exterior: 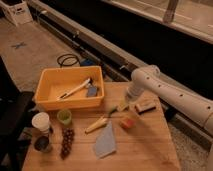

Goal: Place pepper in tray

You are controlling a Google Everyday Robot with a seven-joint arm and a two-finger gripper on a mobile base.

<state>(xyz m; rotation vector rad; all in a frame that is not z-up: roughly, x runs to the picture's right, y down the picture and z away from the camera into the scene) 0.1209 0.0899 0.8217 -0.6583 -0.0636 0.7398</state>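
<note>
Pepper (113, 108) comes first: the slim green thing lies on the wood, outside the tray, just right of the tray's near right corner and right beside my claw.

Wooden table (150, 150) fills the lower half of the view, with its broadest bare stretch along the near right edge and corner. My white arm (170, 92) reaches in over the far right edge and bends down toward the middle. The yellow-orange tray (46, 102) sits at the far left, its back wall close to the table's far edge. Inside it lie a white-handled brush (75, 89) and a small blue-grey block (92, 91), leaving bare floor along the left side. A strip of bare wood runs between the tray's right wall and my arm.

A blue-grey cloth (105, 143) lies near the front edge. Grapes (66, 142) trail left of it, near a white cup (40, 121), a dark can (42, 144) and a green cup (64, 117). A brown block (145, 105) rests right of my arm.

A pale yellow tapered vegetable (96, 125) lies slantwise below the pepper, and an orange fruit (128, 122) sits just right of it.

My gripper (122, 104) hangs low over the table with its jaws spread, pinching nothing. I cannot tell whether it touches the pepper.
</note>
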